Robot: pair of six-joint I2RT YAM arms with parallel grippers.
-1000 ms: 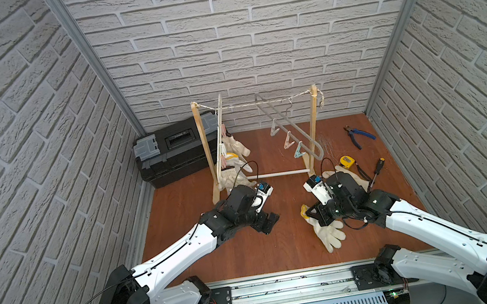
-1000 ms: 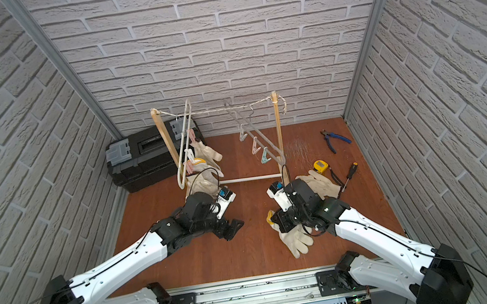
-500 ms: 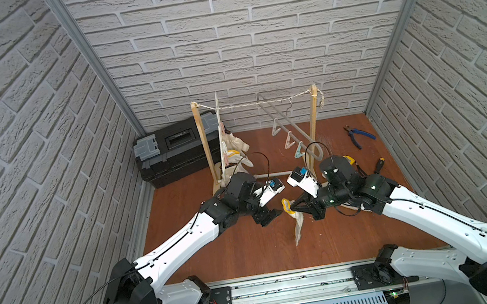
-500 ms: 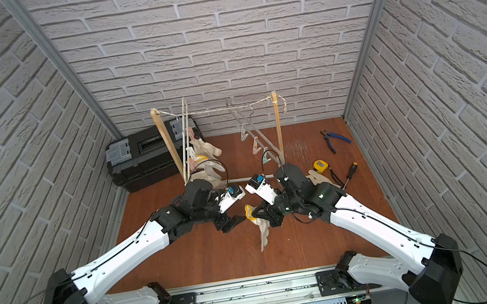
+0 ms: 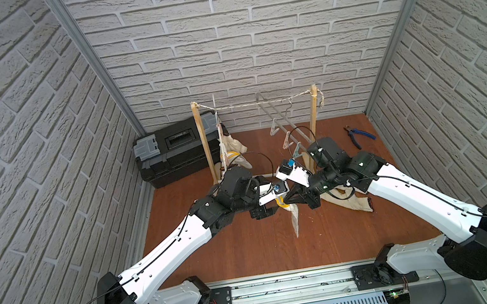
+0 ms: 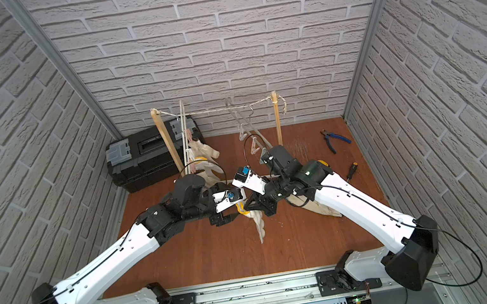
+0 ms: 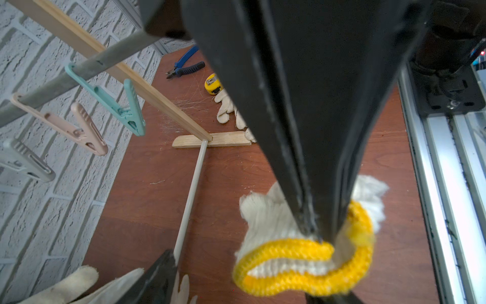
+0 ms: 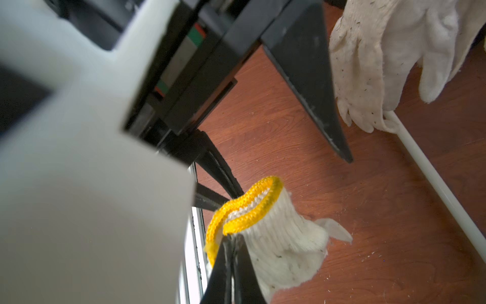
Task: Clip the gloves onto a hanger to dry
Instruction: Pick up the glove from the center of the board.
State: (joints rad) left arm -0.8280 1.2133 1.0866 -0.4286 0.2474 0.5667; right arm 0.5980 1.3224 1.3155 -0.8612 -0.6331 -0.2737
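An off-white knitted glove (image 5: 295, 219) (image 6: 259, 223) with a yellow cuff hangs above the floor between the two arms. My right gripper (image 5: 284, 200) (image 8: 231, 239) is shut on the cuff's edge (image 8: 244, 208). My left gripper (image 5: 270, 210) (image 7: 242, 276) faces it, open, with one fingertip (image 7: 163, 265) on each side of the cuff (image 7: 289, 265) and not touching it. Three gloves (image 5: 230, 150) (image 8: 381, 65) hang clipped on the white hanger (image 5: 217, 120). A grey hanger (image 5: 277, 123) carries bare clips (image 7: 115, 105). Another glove (image 5: 354, 203) lies under the right arm.
The hangers hang from a string between two wooden posts (image 5: 203, 146) (image 5: 314, 121) joined by a white floor rod (image 7: 189, 189). A black toolbox (image 5: 175, 154) stands back left. Blue pliers (image 5: 361, 134), a yellow tape measure (image 7: 213, 84) and a screwdriver (image 6: 351, 171) lie at the right.
My right gripper has lifted the glove off the floor and carried it left. The left arm has swung in to meet it, its jaws narrowing around the cuff.
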